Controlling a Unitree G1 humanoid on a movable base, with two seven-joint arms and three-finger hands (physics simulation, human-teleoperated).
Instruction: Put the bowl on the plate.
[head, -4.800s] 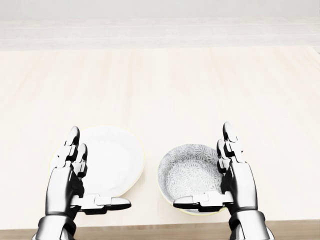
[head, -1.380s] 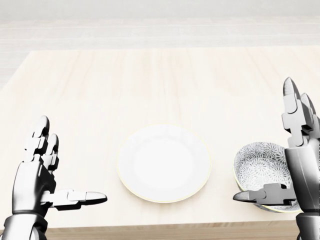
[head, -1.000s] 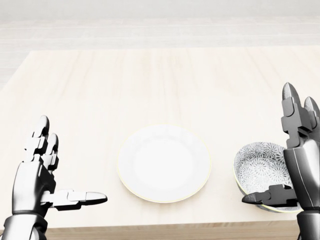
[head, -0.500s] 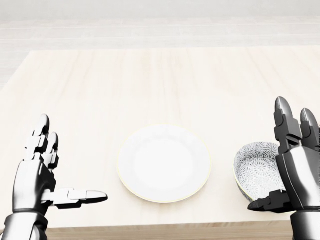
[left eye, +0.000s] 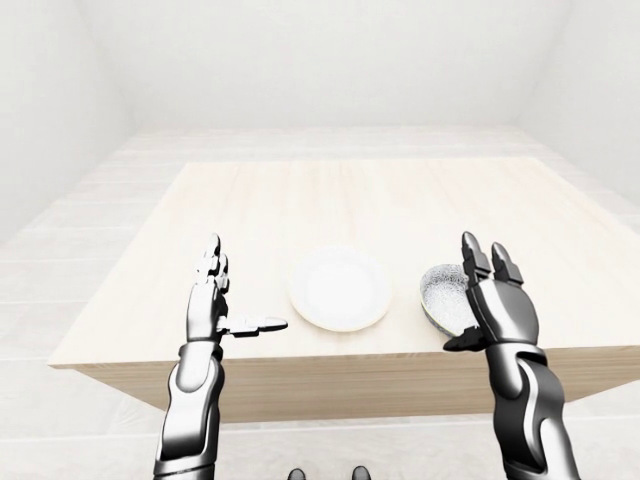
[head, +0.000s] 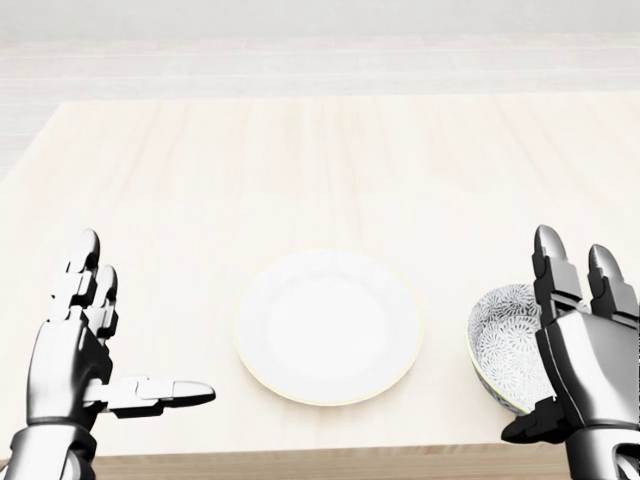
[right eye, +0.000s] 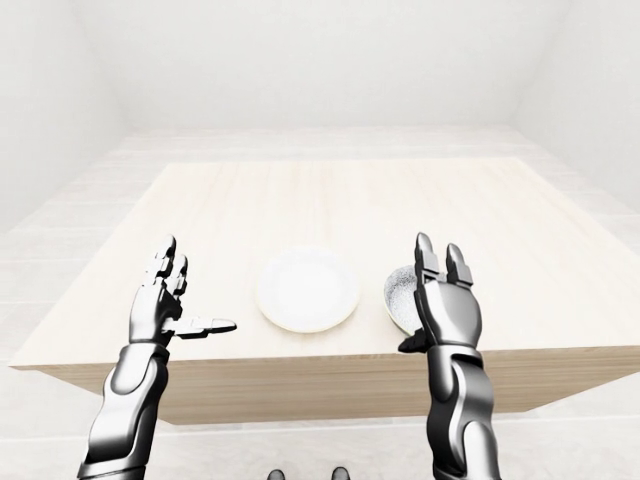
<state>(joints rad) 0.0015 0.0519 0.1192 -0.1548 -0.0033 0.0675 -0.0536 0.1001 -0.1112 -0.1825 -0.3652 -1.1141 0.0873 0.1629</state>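
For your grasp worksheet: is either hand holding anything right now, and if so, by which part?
Nothing is held. The right hand is open over the bowl, and the left hand is open, away from the plate.

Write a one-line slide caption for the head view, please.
Open right hand covering the patterned bowl, empty white plate beside it, left hand open.

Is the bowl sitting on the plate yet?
No, the bowl stands on the table right of the empty plate, apart from it.

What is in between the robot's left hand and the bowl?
The white plate lies on the table between the left hand and the patterned bowl, clearest in the head view.
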